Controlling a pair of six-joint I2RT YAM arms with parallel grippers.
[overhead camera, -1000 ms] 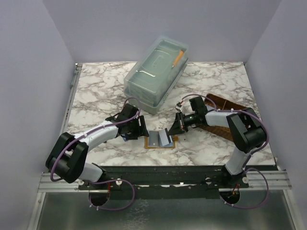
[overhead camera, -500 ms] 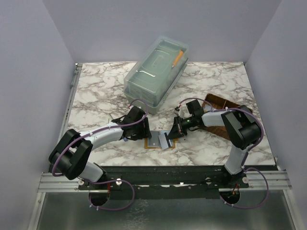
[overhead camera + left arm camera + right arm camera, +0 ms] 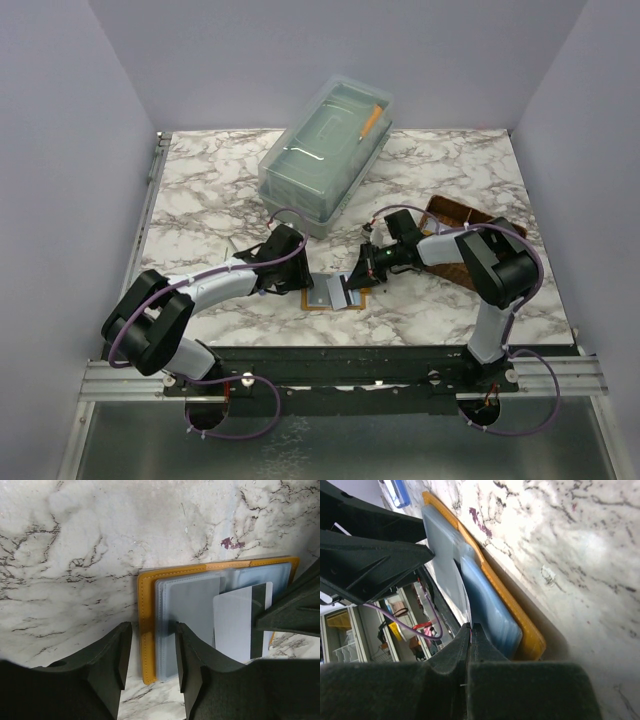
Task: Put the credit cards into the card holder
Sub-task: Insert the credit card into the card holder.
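One thin, stiff, likely slippery credit card [image 3: 232,625], pinched by its end in my right gripper [image 3: 470,630] over the open card holder [image 3: 146,630]; my left gripper [image 3: 152,635], jaws apart, straddles the holder's orange edge.

The left arm [image 3: 215,284] and right arm [image 3: 441,250] have black joints, pale grey links, purple cables.

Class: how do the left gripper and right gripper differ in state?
The left gripper has jaws apart, astride the orange edge of the card holder; the right gripper is shut on a pale card. Left reaches in from one side, right from the opposite. Both are low at the open holder.
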